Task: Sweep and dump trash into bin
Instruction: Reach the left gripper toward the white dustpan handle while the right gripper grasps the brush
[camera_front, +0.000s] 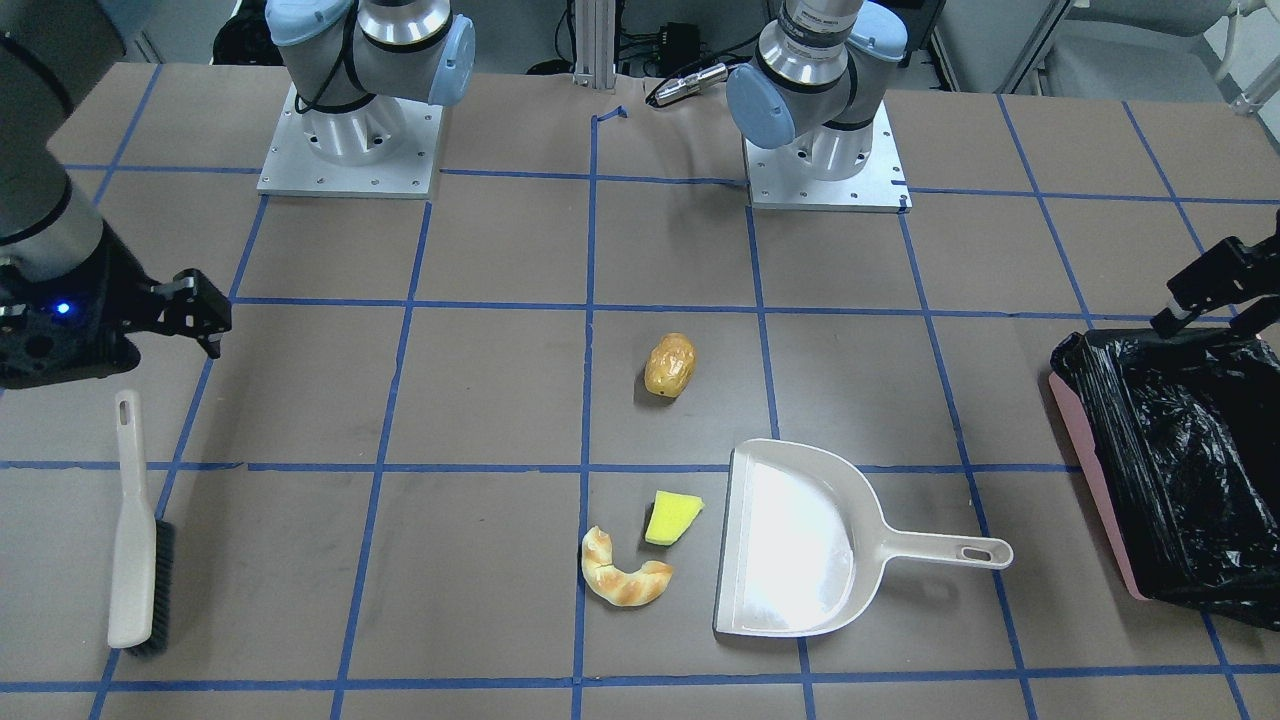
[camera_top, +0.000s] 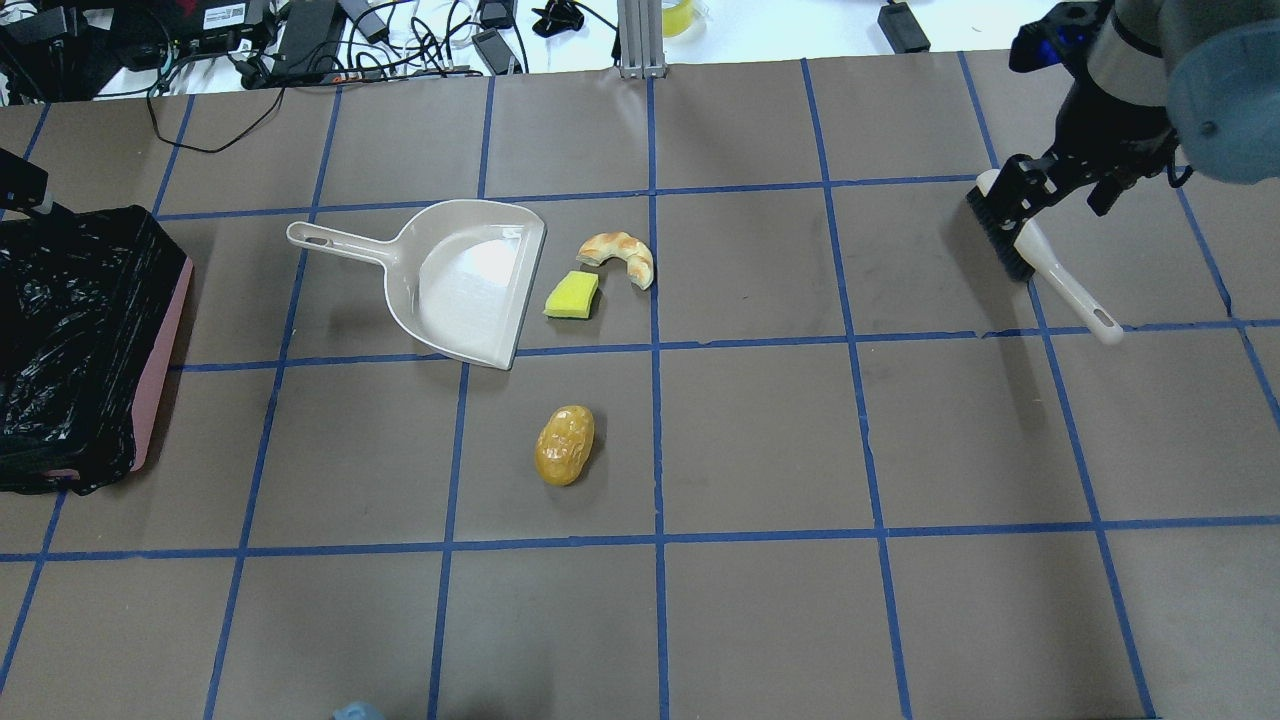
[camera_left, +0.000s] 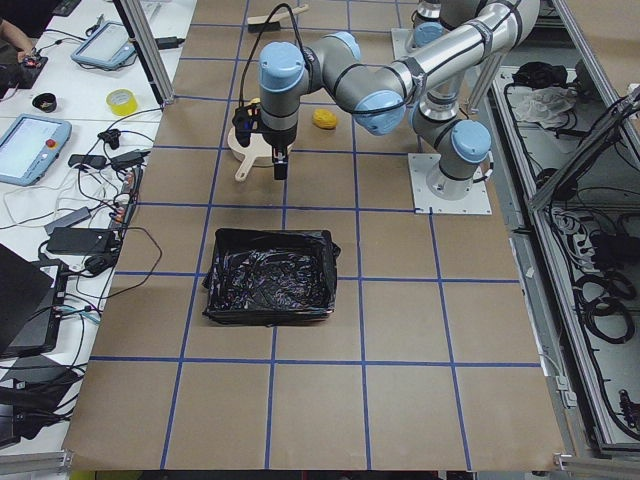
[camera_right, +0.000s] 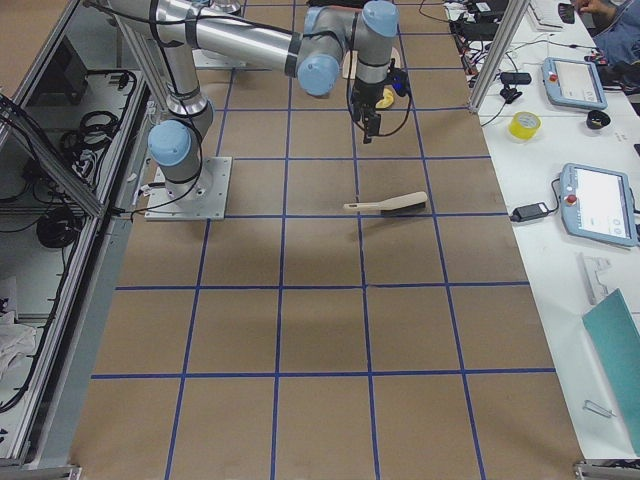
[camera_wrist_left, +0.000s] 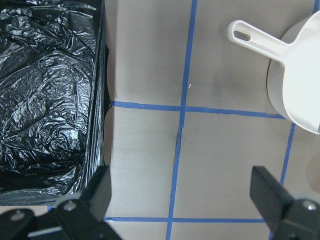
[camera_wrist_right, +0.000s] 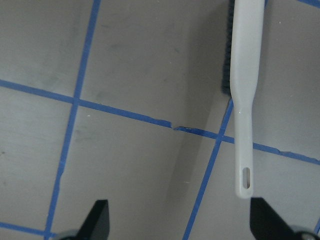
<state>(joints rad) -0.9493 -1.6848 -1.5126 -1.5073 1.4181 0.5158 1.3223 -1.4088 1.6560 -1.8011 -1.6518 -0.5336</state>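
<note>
1. Right now the trash lies loose on the bench. The yellow sponge wedge and the croissant piece sit just beside the mouth of the dustpan. The potato-like lump sits alone, farther off.
2. The bin, lined with black plastic, stands at the robot's left end of the bench, well apart from the dustpan.
3. The right end effector is spread wide and empty. It hovers near the brush, which lies flat.
4. The left end effector is also released and holds nothing. It hangs between the bin and the dustpan handle.
5. Handling, as a judgement:
   - All three pieces look light. The sponge is soft, and the rounded lump may roll away from the bristles.
   - The brush handle looks stiff and narrow, so grip it mid-handle.
   - The light dustpan will likely skid unless it is held by its handle.
</note>
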